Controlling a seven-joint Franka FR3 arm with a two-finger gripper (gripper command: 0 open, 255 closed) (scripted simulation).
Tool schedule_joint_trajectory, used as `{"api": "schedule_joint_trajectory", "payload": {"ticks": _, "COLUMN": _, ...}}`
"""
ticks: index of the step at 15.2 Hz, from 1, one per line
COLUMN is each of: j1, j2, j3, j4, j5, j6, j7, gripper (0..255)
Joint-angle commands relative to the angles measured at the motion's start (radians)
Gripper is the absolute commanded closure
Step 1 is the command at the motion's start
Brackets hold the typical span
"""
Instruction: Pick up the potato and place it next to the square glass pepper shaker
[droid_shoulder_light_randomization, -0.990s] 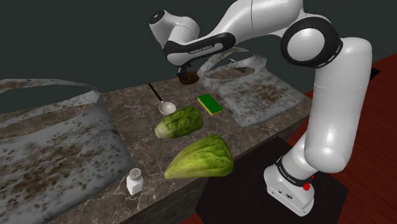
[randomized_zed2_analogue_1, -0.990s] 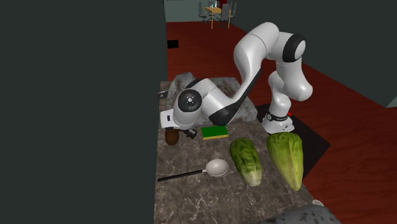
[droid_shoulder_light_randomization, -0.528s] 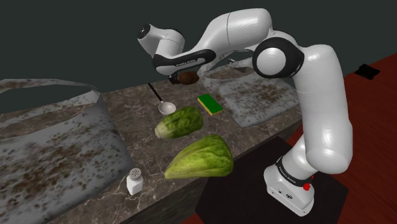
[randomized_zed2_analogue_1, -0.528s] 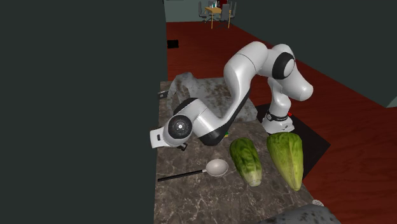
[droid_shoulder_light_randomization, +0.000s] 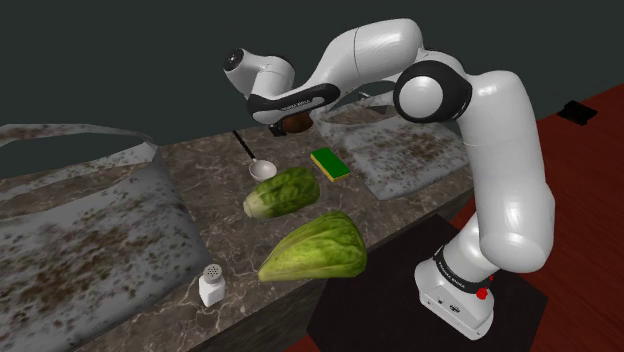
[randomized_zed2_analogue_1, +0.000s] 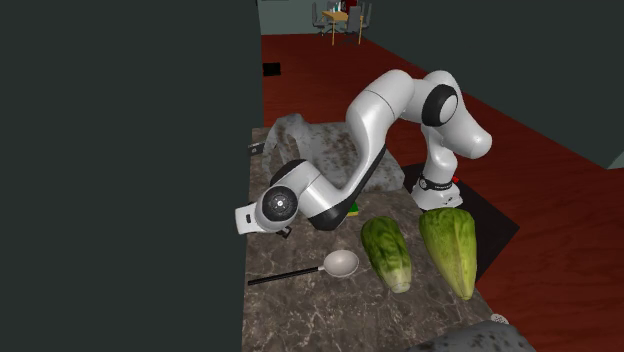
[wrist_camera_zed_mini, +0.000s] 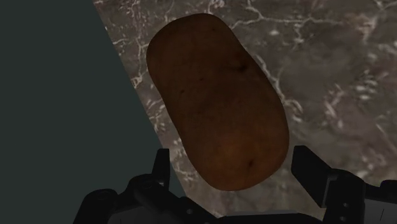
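The brown potato (wrist_camera_zed_mini: 216, 102) lies on the dark marble counter (wrist_camera_zed_mini: 331, 76), close to the counter's back edge by the dark wall. My gripper (wrist_camera_zed_mini: 235, 170) is open right above it, one black finger (wrist_camera_zed_mini: 161, 169) on each side of the potato's near end, neither clearly touching it. In the shoulder view the potato (droid_shoulder_light_randomization: 297, 122) shows just under the hand at the far side of the counter. The pepper shaker (droid_shoulder_light_randomization: 211, 285), a small white square bottle with a perforated cap, stands at the counter's near edge, far from the gripper.
Between the potato and the shaker lie a metal spoon (droid_shoulder_light_randomization: 256, 162), a green-and-yellow sponge (droid_shoulder_light_randomization: 330, 163) and two lettuce heads (droid_shoulder_light_randomization: 282, 192) (droid_shoulder_light_randomization: 315, 247). Crumpled grey cloths (droid_shoulder_light_randomization: 80, 230) cover the counter at the shoulder view's left and back right. The wall runs close behind the potato.
The hand has swung over the potato and come down on it, hiding it in the second exterior view. The fingers stayed open. The potato has not moved.
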Motion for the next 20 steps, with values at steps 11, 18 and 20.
{"api": "schedule_joint_trajectory", "payload": {"ticks": 11, "j1": 0.000, "j2": -0.001, "j3": 0.000, "j4": -0.002, "j5": 0.000, "j6": 0.002, "j7": 0.001, "gripper": 255}}
{"api": "schedule_joint_trajectory", "payload": {"ticks": 18, "j1": 0.000, "j2": -0.019, "j3": 0.003, "j4": 0.006, "j5": 0.006, "j6": -0.020, "j7": -0.015, "gripper": 255}}
{"api": "schedule_joint_trajectory", "payload": {"ticks": 20, "j1": 0.000, "j2": -0.030, "j3": 0.004, "j4": 0.013, "j5": 0.010, "j6": -0.035, "j7": -0.027, "gripper": 255}}
